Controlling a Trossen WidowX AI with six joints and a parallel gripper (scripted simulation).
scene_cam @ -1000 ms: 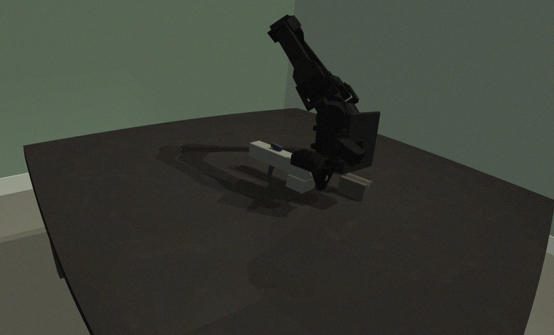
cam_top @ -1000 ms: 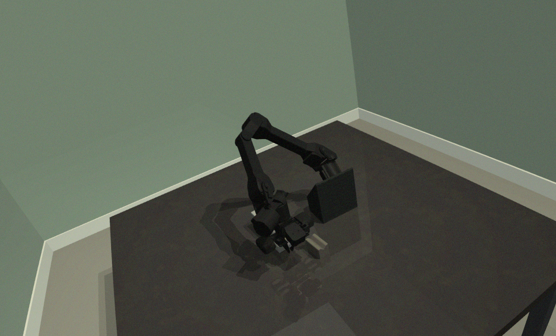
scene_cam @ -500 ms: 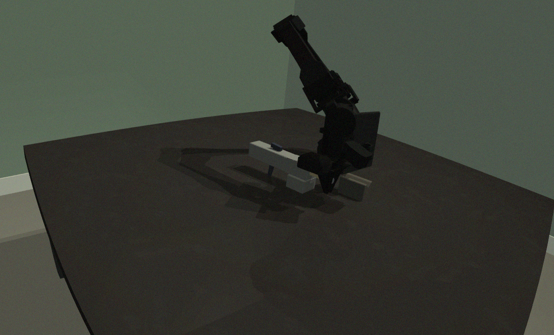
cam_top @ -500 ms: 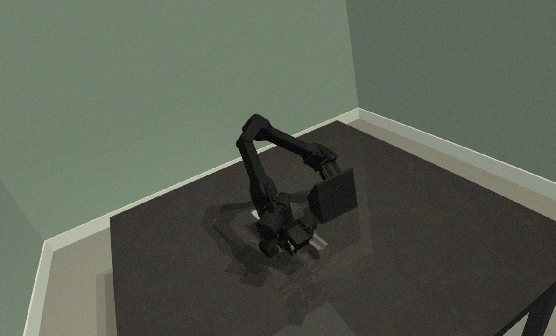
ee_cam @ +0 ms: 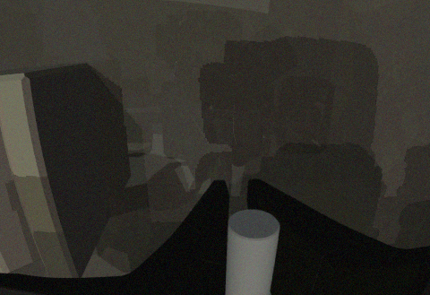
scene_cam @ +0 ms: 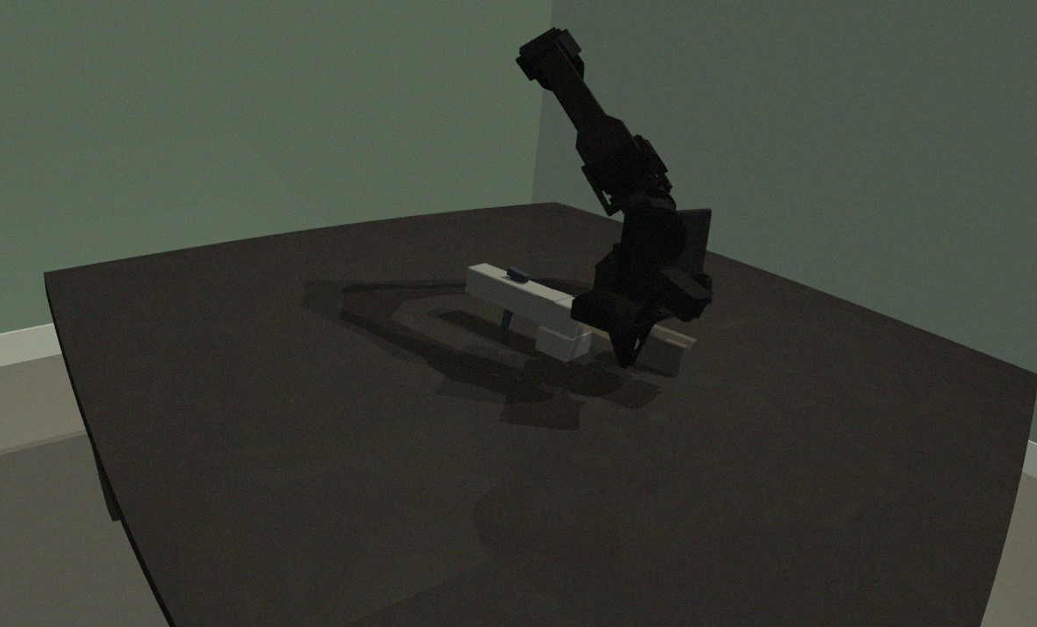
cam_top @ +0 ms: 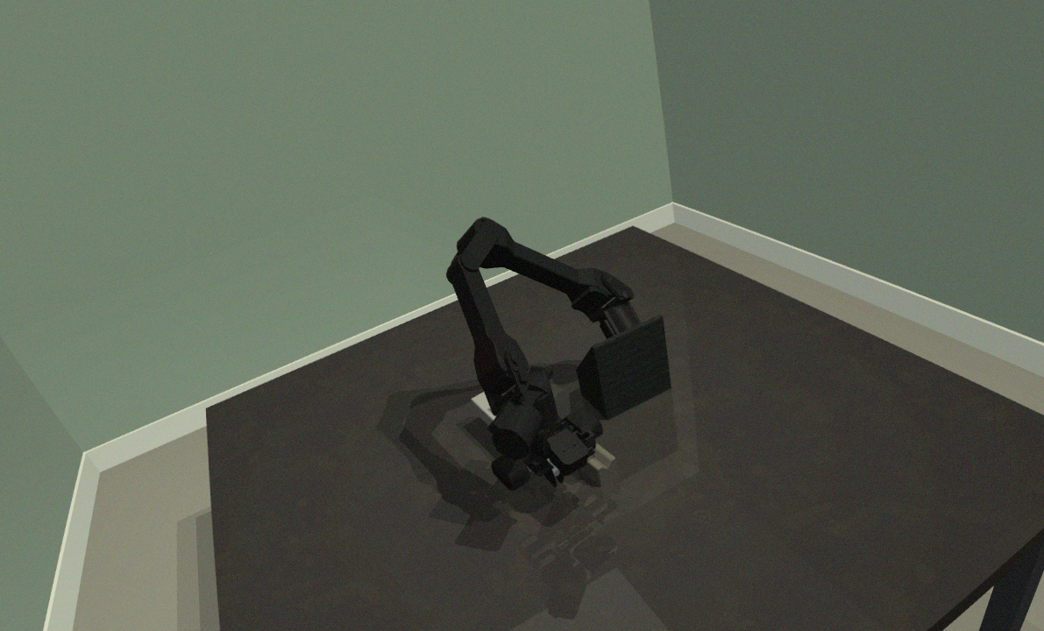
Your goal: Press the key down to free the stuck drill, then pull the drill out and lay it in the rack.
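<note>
A pale long housing lies on the dark table, with a small blue key on its top. My gripper is low over the table, just past the housing's near end. It is shut on the drill, a grey cylinder with a tan part behind it, which shows between the dark fingers in the wrist view. A pale low rack stands right beside the gripper. In the top and exterior views the arm hides the drill.
A dark box stands upright close behind the gripper and the rack. A short pale block sits under the housing's near end. The table's edges lie far from the gripper.
</note>
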